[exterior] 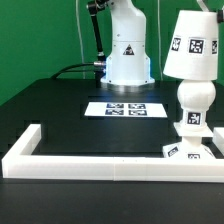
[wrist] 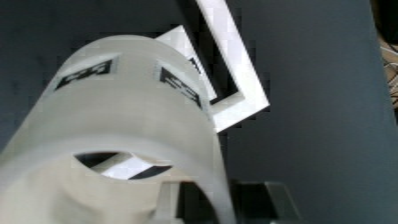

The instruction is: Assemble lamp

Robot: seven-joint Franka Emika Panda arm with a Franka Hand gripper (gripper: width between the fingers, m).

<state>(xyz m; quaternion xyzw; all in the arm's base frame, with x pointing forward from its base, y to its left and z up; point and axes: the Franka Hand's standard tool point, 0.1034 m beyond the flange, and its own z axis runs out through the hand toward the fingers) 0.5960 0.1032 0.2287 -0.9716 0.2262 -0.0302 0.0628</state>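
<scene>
Nearest the exterior camera: long white border bar [exterior: 100, 160], crossing the foreground of the black surface [exterior: 60, 110], with a short arm turning back at the exterior view's left. Just behind it, at the exterior view's right, flat square base [exterior: 192, 150], tagged on its front edge. Upright on the base, ball-shaped bulb [exterior: 194, 97] on its tagged stem. Above the bulb, tilted truncated-cone shade [exterior: 192, 46], tags on its side, lower rim close over the ball; contact impossible to tell. Farther back, marker board [exterior: 126, 108] flat on the surface, in front of the white robot body [exterior: 128, 50].

Fingers cut off in the exterior view. Seen only from the wrist: dark fingers [wrist: 185, 198] at the shade [wrist: 116, 140], which filled most of that picture with an oval opening seen through it; apparently clamped on its rim, spread unclear. Beyond, border bar [wrist: 228, 60] again. Bulb hidden there, base partly visible.
</scene>
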